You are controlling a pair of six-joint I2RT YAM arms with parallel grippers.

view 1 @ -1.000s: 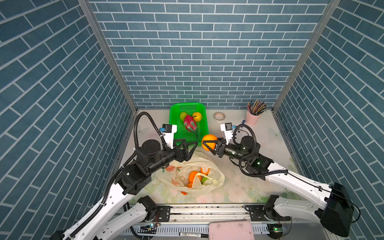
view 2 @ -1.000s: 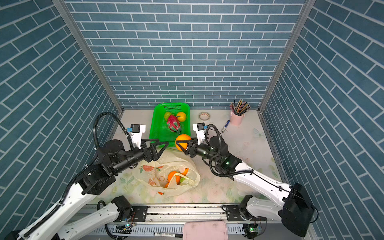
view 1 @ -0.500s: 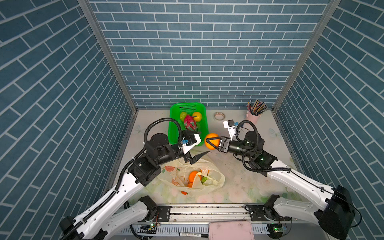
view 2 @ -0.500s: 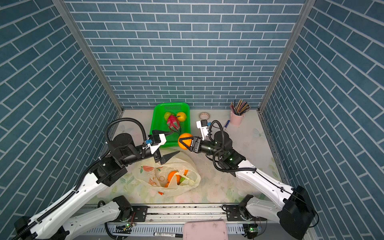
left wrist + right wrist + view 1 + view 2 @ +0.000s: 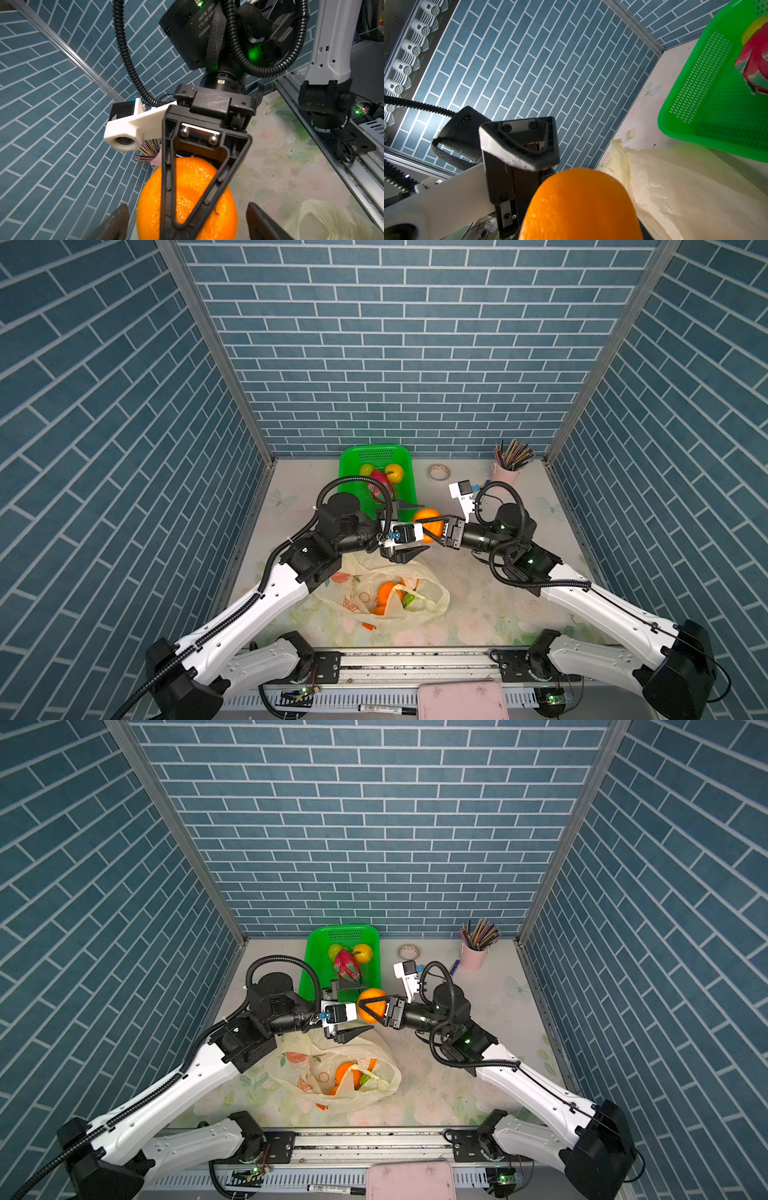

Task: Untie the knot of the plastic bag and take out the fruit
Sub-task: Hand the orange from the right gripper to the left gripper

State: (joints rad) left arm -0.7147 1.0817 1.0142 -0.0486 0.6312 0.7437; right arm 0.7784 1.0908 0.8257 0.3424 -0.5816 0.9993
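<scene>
The orange (image 5: 428,519) is firm, round, a little slick, best gripped across its middle, and my right claw (image 5: 368,1012) is clamped on it there, in the air. My left claw (image 5: 419,527) faces it, jaws spread wide either side, crowding the way to the green basket (image 5: 353,460) beyond. Below both sags the flimsy bag (image 5: 434,608), fruit (image 5: 388,593) inside.

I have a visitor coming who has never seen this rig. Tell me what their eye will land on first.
First comes the bright orange gripped in the right hand at mid-table, with the open left hand straddling it. Behind it, a vivid green basket holds a pink dragon fruit. In front, the pale-yellow plastic bag lies open with more oranges inside.
</scene>
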